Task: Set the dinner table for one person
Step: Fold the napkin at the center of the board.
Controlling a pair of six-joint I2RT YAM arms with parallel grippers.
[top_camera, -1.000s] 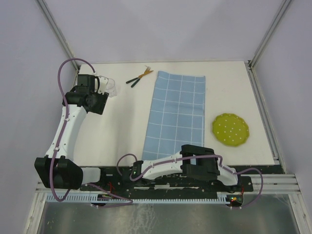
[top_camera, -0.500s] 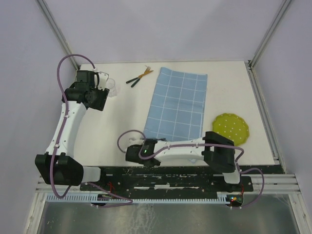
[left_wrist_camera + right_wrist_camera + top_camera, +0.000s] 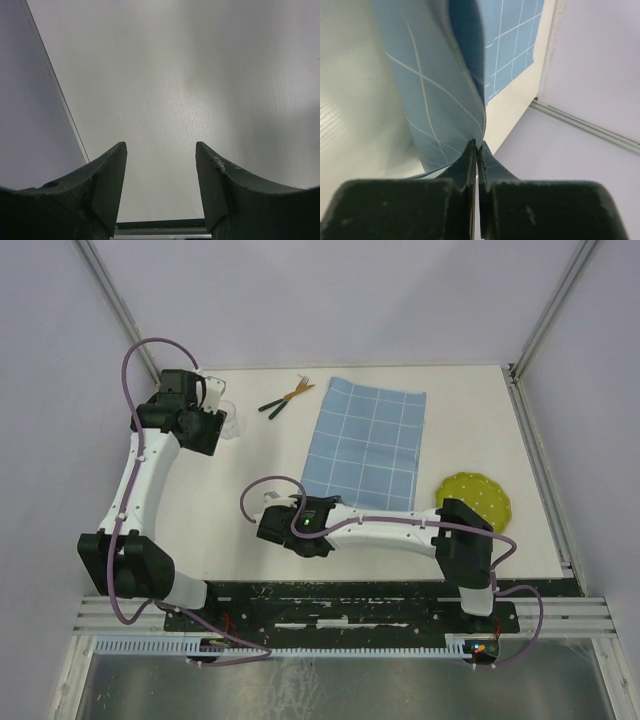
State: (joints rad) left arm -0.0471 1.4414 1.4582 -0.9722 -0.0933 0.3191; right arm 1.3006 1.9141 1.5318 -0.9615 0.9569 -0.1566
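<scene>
The dinner table (image 3: 225,490) is a large off-white tabletop. A light-blue gridded cloth (image 3: 366,445) lies on it at centre. My right gripper (image 3: 303,508) is shut on the cloth's near-left edge; in the right wrist view the cloth (image 3: 440,90) curls up from the closed right gripper (image 3: 477,143). A green dotted plate (image 3: 473,505) lies to the right. A fork and knife (image 3: 286,397) lie at the far middle. My left gripper (image 3: 218,418) is at the far left beside a clear glass (image 3: 233,423). In the left wrist view the left gripper (image 3: 160,146) is open with only tabletop between its fingers.
Metal frame posts (image 3: 115,300) rise at the far corners, and pale walls close in the table. A black rail (image 3: 330,605) with the arm bases runs along the near edge. The right arm's forearm (image 3: 390,533) stretches over the table's near part.
My right arm has swung out from the near edge forward and up. The cloth's near end has moved away from the near edge. My left gripper has shifted slightly farther back.
</scene>
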